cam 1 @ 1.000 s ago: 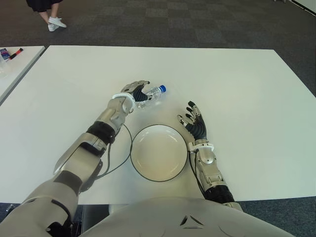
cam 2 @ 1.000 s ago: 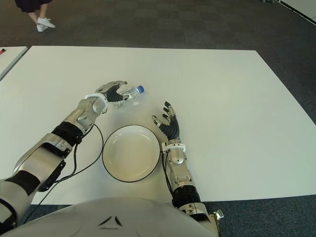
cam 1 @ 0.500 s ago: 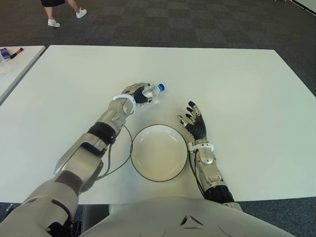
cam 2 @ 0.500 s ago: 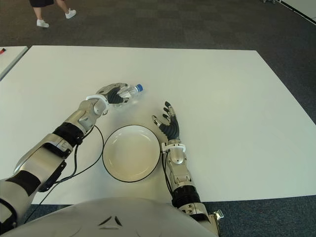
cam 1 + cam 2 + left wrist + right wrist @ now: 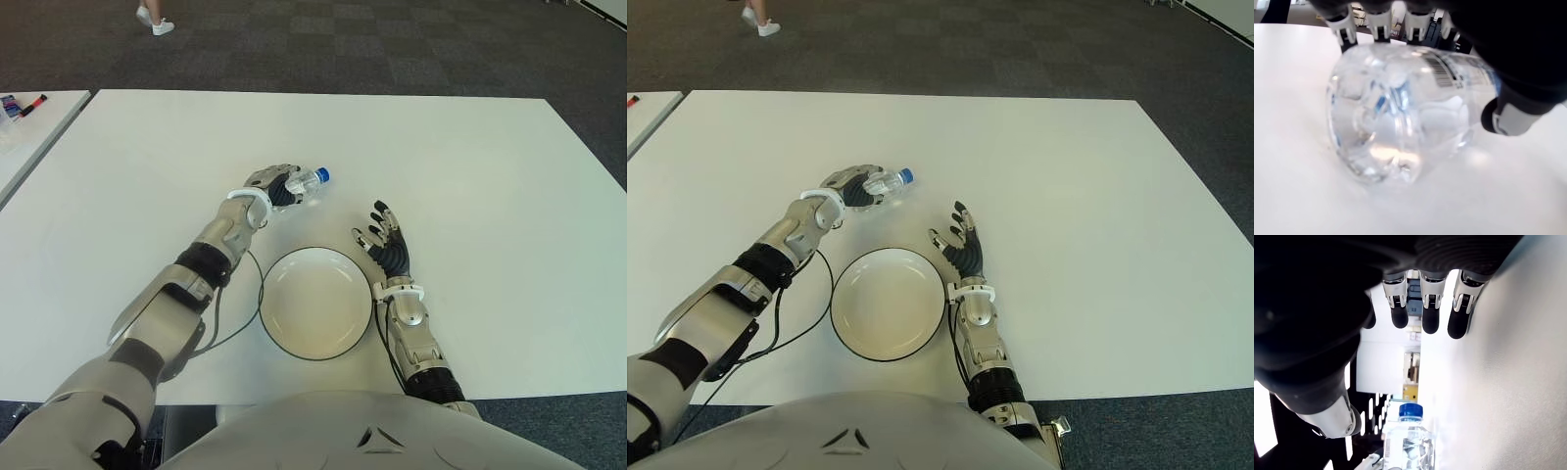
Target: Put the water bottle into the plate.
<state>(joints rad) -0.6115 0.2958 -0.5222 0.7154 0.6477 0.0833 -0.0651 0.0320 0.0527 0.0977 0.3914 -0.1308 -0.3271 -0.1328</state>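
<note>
Fingers [image 5: 1378,17] around sideways water bottle [image 5: 1400,107]

water bottle [image 5: 305,183] on table [image 5: 470,157], behind plate [image 5: 315,302] | right hand [image 5: 384,241] right of plate

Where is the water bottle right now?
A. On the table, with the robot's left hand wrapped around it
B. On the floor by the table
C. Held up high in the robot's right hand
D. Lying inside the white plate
A: the water bottle lies on the white table beyond the plate, with the left hand curled over it; the right hand shows open, right of the plate.
</note>
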